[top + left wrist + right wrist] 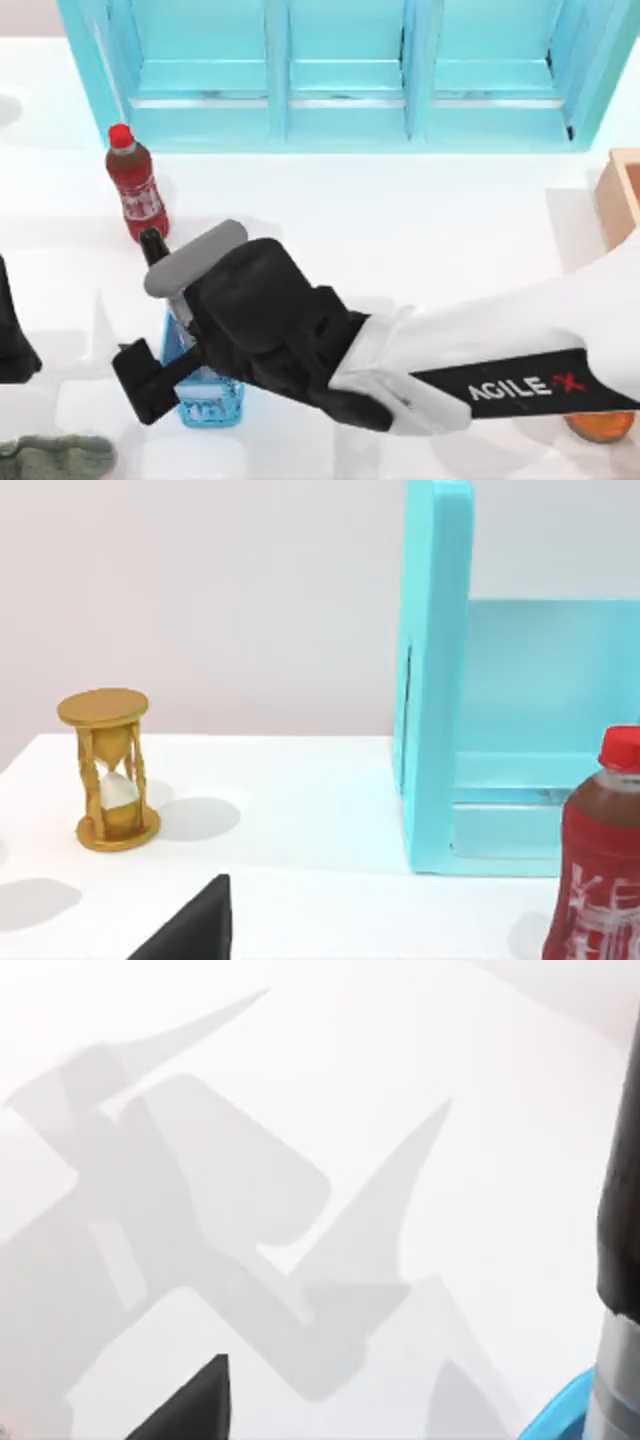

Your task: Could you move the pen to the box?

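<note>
Right gripper (150, 372) hangs over the blue mesh basket (212, 405) at the table's front left; its bulk hides much of the basket, and how wide it stands, or whether it has hold of anything, cannot be told. Just beside it the pen (152, 245) rises tilted, black cap toward the red bottle (137, 185). A grey-green cloth (55, 458) lies nearby. The right arm stretches across from the right, where the box (622, 195) sits well apart. Left arm (12, 335) waits at the left edge
</note>
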